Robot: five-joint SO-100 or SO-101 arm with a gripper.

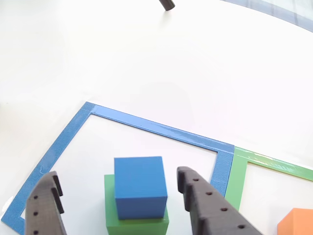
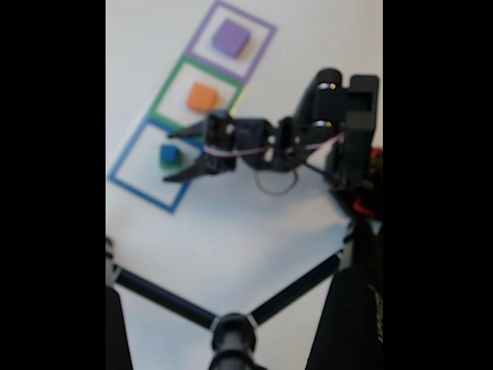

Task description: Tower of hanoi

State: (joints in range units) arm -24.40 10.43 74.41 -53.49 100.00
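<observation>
Tool (image 1: 117,196) fingers agape, straddling blue cube (image 1: 140,186) atop green block (image 1: 137,223).

No text, label, brand, number or sign can be read in either view. Faint pale marks run along the dark upright strut (image 2: 376,320) at about five o'clock in the fixed view, too blurred to read.

blue square outline (image 1: 156,128), green outline (image 1: 274,161)
</observation>
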